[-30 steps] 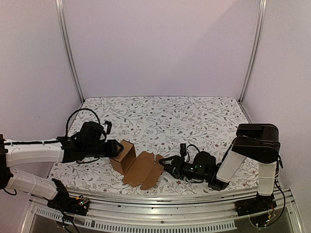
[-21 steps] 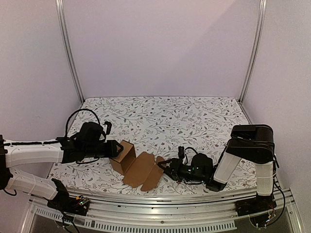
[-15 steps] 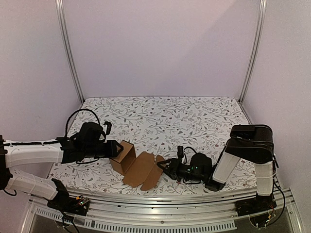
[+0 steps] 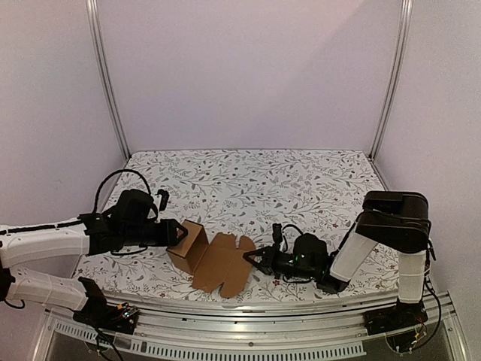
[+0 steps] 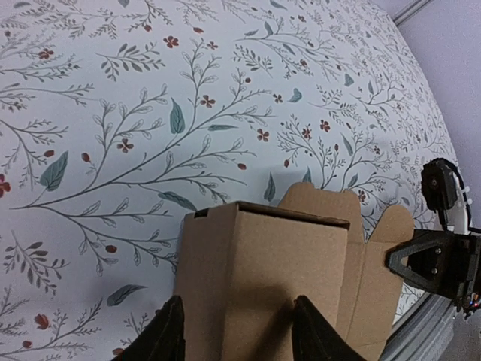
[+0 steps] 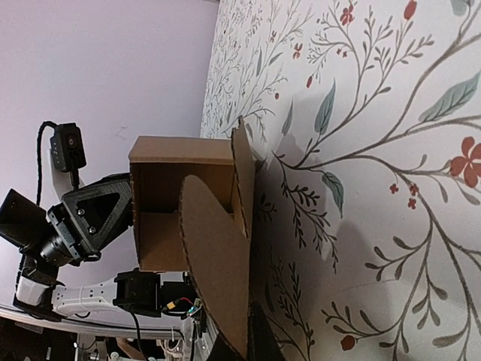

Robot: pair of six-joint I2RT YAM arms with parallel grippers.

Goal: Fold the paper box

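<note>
The paper box [image 4: 197, 244] is brown cardboard, half formed: an open squarish tube on the left with flat flaps [image 4: 225, 265] spread to its right on the floral cloth. My left gripper [image 4: 174, 233] holds the tube end. In the left wrist view its fingers [image 5: 170, 332] sit against the tube [image 5: 263, 263], one on the left wall and one on the upper face. My right gripper [image 4: 255, 260] lies low on the cloth, shut on the edge of a rounded flap [image 6: 214, 271]. That flap runs down between the pads [image 6: 260, 343], with the tube's open mouth [image 6: 169, 203] behind it.
The floral cloth [image 4: 263, 180] covers the table. Aluminium posts [image 4: 105, 83] [image 4: 391, 83] stand at the back corners against lilac walls. A metal rail [image 4: 248, 312] runs along the near edge, close to the flaps. Cables loop over both wrists.
My right gripper has shut on the rounded flap. The left arm has moved slightly towards the near edge, and the tube has moved with it.
</note>
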